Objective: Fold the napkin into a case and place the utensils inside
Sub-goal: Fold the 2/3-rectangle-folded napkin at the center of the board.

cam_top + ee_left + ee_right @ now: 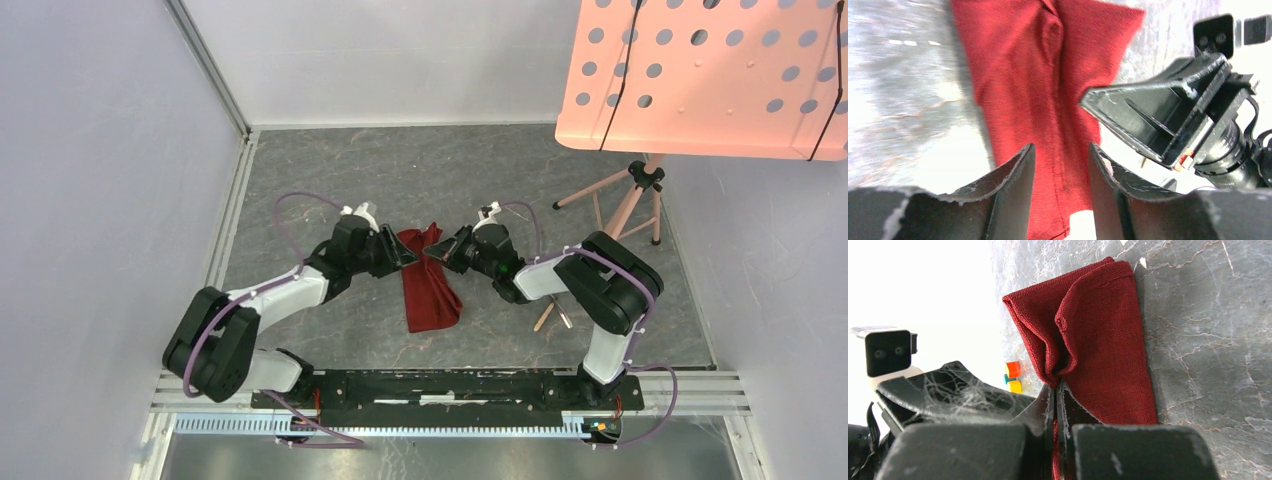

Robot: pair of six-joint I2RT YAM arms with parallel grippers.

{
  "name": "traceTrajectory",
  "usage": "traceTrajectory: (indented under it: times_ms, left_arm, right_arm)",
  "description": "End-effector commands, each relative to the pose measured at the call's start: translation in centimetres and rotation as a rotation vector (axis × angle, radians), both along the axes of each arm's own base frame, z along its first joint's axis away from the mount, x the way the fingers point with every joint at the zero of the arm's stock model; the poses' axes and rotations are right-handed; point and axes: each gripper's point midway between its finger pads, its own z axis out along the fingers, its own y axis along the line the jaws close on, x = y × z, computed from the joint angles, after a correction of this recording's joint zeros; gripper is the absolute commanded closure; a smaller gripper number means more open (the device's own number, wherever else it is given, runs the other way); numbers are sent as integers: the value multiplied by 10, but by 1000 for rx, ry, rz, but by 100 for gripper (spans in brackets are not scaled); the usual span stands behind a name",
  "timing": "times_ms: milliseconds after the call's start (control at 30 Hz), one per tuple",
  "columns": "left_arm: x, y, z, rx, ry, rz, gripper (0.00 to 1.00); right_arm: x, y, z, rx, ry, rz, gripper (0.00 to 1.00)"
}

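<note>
Folding step in hand: napkin (1108, 340) is pinched tight in R claw (1055, 390). L claw (1060, 165) is parted, empty, w/ cloth just ahead. Next, far edge is to be gripped by L claw & laid over.

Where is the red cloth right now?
In the top view the napkin lies on the table, centre: the right gripper pinches a fold at its far end, the left gripper hangs open over it.

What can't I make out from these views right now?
Utensils: top external view, mostly hidden under the right arm; fork and spoon indistinguishable.
Napkin, pinched fold: right wrist view, hidden between the shut right fingers.
Left fingers, contact with the napkin: left wrist view, blurred.
</note>
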Motion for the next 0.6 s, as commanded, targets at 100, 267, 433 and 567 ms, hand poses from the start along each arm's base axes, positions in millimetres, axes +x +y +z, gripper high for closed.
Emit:
traceTrajectory:
  times_ms: [100, 267, 433, 567]
  left_arm:
    - [-7, 29, -29, 33, 76, 12, 51]
    - [-5, 25, -41, 11, 87, 11, 60]
    - [-4, 21, -49, 9, 103, -1, 75]
    - [-5, 21, -53, 5, 108, -5, 85]
  right_arm:
    - [8, 14, 12, -5, -25, -20, 100]
    - [8, 22, 9, -22, -16, -28, 100]
    - [10, 28, 2, -43, -10, -51, 100]
    - [10, 36, -5, -64, -6, -54, 100]
